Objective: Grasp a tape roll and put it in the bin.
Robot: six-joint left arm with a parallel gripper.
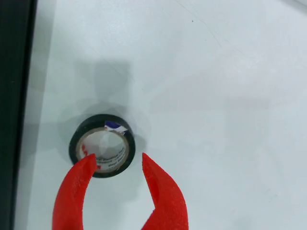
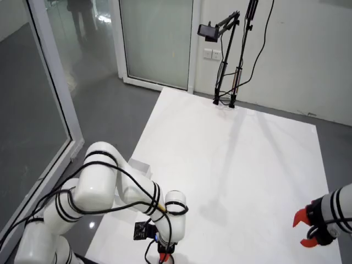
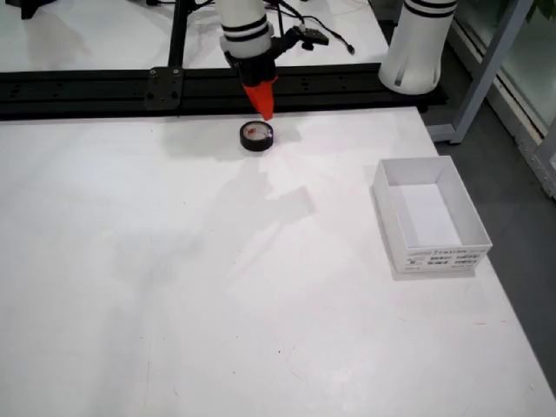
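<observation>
The approach step was judged in hand: the gripper (image 1: 117,160) was held open above the tape roll (image 1: 102,145), which lay flat on the table (image 3: 174,261), far from the bin (image 3: 428,214) at right in the front view. A further descent to straddle the roll's wall before closing was judged the next need.

The working arm (image 2: 104,190) was built of glossy white, rounded segments, with black rings banding the joints. A black cable ran loosely along its outside, and a short yellow section showed near the wrist. A small black box (image 2: 142,231) was mounted at the wrist in the high view across the table. The gripper (image 1: 117,165) carried two bright red fingers (image 1: 165,191), broad at the base and narrowing to blunt points. A second white arm (image 2: 335,214) with the same black banding ended in matching red fingers (image 2: 301,219).
</observation>
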